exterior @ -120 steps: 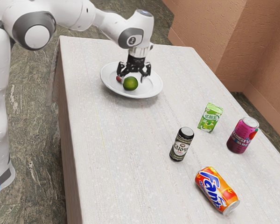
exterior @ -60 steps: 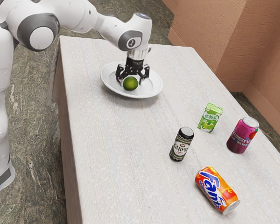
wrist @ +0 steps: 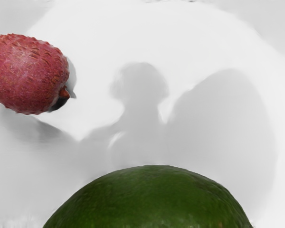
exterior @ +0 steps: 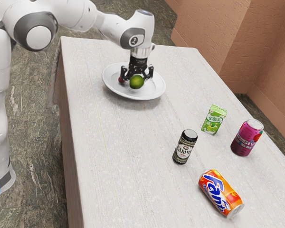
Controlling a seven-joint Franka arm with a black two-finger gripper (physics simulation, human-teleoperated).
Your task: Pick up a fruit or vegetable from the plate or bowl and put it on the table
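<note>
Lime (exterior: 137, 82): shifted up with the hand, apparently just off the plate (exterior: 155, 88).
Claw (exterior: 137, 79): seems closed around the lime.
Lychee (wrist: 27, 73): left on the plate.
Worktop (exterior: 128, 147): next, once the lime clears the rim.

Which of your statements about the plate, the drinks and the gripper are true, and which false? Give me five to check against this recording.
1. The Fanta can is lying on its side. True.
2. The green carton has toppled over. False: the green carton stands upright.
3. The red fruit is on the plate. True.
4. The gripper is over the Fanta can. False: the gripper is over the plate, at the green fruit.
5. The purple can stands on the plate. False: the purple can stands on the table, well away from the plate.
</note>
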